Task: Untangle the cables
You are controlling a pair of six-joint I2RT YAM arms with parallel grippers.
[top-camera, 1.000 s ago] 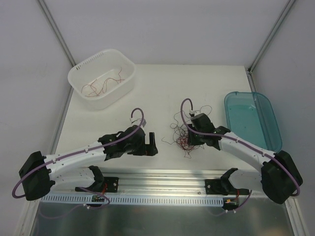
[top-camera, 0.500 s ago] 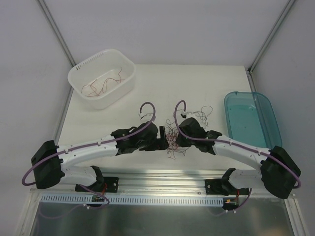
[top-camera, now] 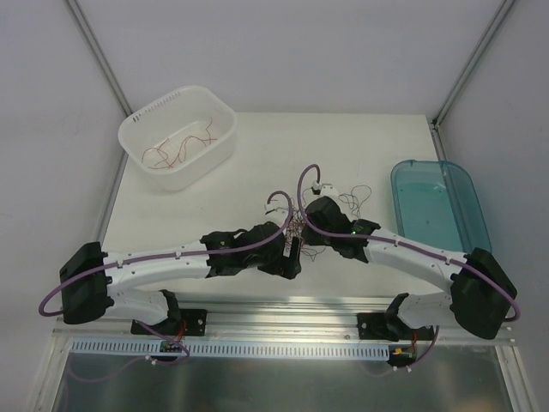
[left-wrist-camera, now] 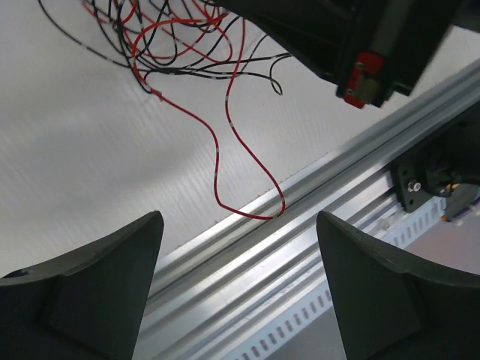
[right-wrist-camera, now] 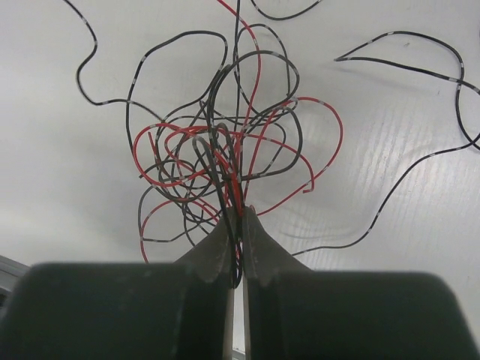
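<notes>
We see the cables [right-wrist-camera: 225, 165] as one red-and-black tangle near the middle of the surface [top-camera: 283, 146], a little toward 6 o'clock, with both arms meeting over it. The right fingers [right-wrist-camera: 237, 225] are pinched together on a few strands at the tangle's 6 o'clock edge in the right wrist view, and red and black wires run into the seam between them. Loose black strands trail out toward 3 o'clock and 10 o'clock.

The left fingers [left-wrist-camera: 112, 277] stand wide apart with nothing between them, just beside the tangle at about its 7 o'clock in the top view. In the left wrist view one red strand [left-wrist-camera: 225, 150] loops down from the tangle at 12 o'clock toward the aluminium rail [left-wrist-camera: 315, 240].

A white basket [top-camera: 154, 105] at 10 o'clock on the surface holds a few more thin wires [top-camera: 176, 153]. A teal bin [top-camera: 446, 193] sits at 3 o'clock.
</notes>
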